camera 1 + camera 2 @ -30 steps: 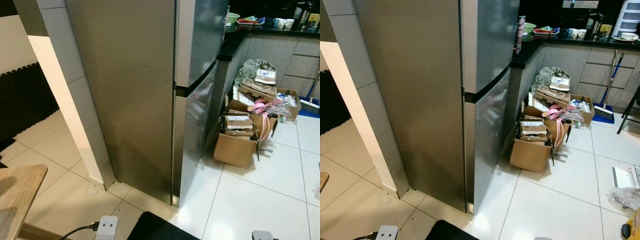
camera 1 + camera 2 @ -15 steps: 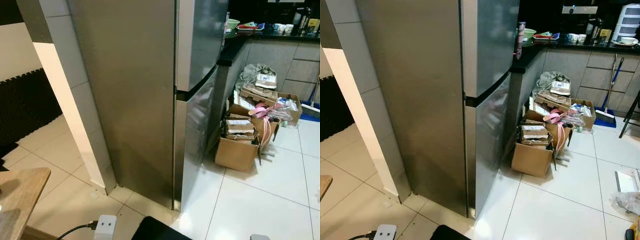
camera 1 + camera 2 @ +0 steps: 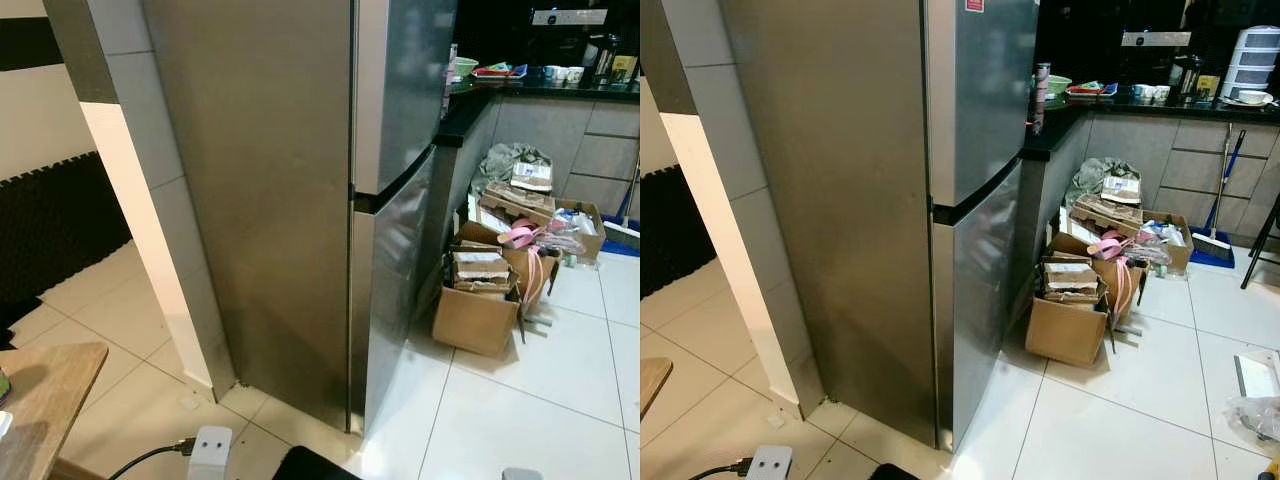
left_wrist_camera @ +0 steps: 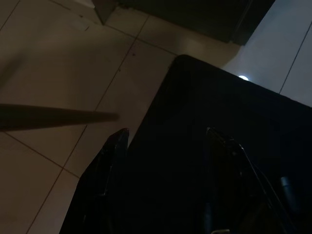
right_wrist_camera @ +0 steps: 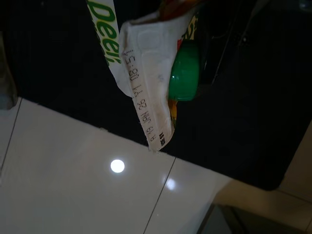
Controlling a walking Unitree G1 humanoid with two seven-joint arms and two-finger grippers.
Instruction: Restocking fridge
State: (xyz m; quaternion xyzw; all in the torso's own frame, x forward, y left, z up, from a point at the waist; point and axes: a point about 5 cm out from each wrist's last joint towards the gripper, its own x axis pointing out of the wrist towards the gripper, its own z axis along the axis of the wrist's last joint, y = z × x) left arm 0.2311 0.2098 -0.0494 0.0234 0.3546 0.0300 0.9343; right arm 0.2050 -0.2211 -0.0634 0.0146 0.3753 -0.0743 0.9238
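While the fridge (image 3: pixel 330 200) stands with both steel doors closed, it makes the landmark for everything else. Against its far side runs a dark counter (image 3: pixel 1110 100) carrying a green bowl (image 3: pixel 1058 84) and cups (image 3: pixel 1150 91). On the white tiled floor (image 3: pixel 1120 400) just beyond the fridge's front corner sit open cardboard boxes (image 3: pixel 1075 310) heaped with packets and pink straps. Near its other side a tiled pillar (image 3: pixel 150 180) rises, with a white part of my left arm showing before it.

Seen from the right wrist, a carton (image 5: pixel 146 92) with a green cap (image 5: pixel 184 73) hangs before the camera over a black mat; whether the right gripper's fingers clasp it I cannot tell. From the left wrist, the left gripper (image 4: pixel 168 141) hangs over the mat with its fingers (image 4: pixel 114 146) spread apart, holding nothing.
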